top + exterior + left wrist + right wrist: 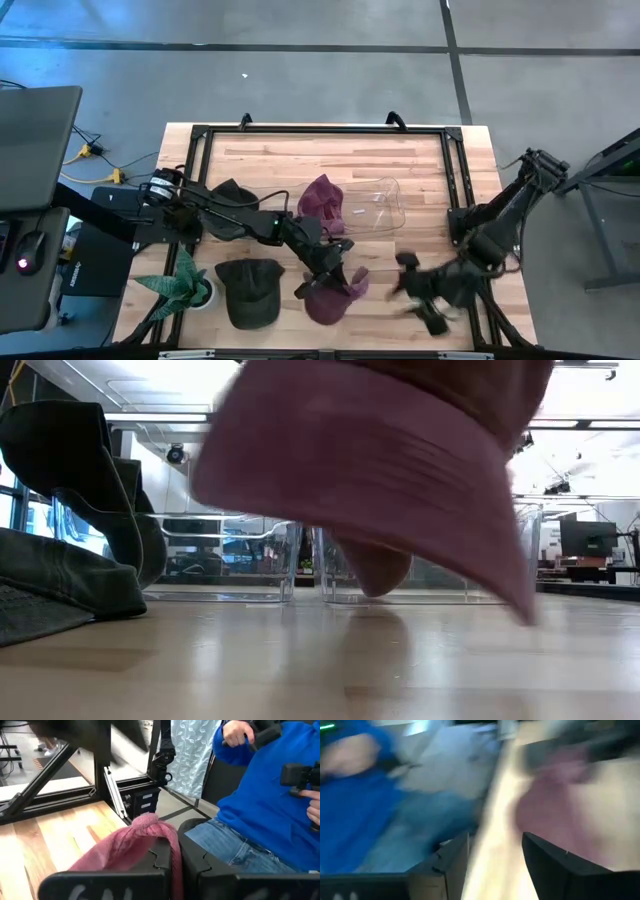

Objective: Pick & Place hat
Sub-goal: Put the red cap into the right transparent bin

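Left gripper (172,870) pinches a fold of the pink hat (330,297) — soft, light cloth that droops, best held at a bunched edge. Right gripper (425,300) — fingers apart, empty.

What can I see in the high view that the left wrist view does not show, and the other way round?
Only the high view shows the dark green hat, the second maroon hat, the clear container and the potted plant.

Only the left wrist view shows a person in a blue top.

Both show the left claw shut on the pink hat.
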Controlling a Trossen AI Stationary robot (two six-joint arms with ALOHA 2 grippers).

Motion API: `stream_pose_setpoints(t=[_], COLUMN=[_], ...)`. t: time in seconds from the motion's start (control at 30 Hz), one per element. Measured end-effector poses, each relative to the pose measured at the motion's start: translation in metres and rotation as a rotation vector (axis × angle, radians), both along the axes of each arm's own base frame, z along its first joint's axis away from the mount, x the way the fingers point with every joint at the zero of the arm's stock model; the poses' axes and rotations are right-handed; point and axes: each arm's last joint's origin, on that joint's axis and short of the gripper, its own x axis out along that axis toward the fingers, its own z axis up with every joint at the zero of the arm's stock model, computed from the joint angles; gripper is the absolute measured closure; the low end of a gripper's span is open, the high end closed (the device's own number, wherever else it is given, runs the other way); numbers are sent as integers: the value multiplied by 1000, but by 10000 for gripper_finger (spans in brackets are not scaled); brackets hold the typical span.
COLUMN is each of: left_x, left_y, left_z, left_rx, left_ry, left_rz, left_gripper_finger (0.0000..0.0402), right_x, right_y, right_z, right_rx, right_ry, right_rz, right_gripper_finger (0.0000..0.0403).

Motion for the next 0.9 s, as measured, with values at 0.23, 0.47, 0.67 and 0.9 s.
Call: stream_pose_setpoints(t=[0.23, 0.47, 0.67, 0.9], left_x=[0, 0, -2, -3], left_y=[0, 0, 0, -2], left_z=[0, 0, -8, -8], left_rx=[14, 14, 51, 53], left_ry=[-13, -12, 55, 58], left_rz=[1, 1, -5, -12], left_gripper_finger=[399, 400, 401, 401], right_x=[25, 68, 79, 74], right_y=[-40, -57, -61, -48], right_z=[-16, -28, -38, -33], right_rx=[-139, -33, 0, 166], right_ry=[130, 101, 113, 151], right_rz=[-75, 160, 324, 436], right_gripper_finger=[217, 166, 146, 176])
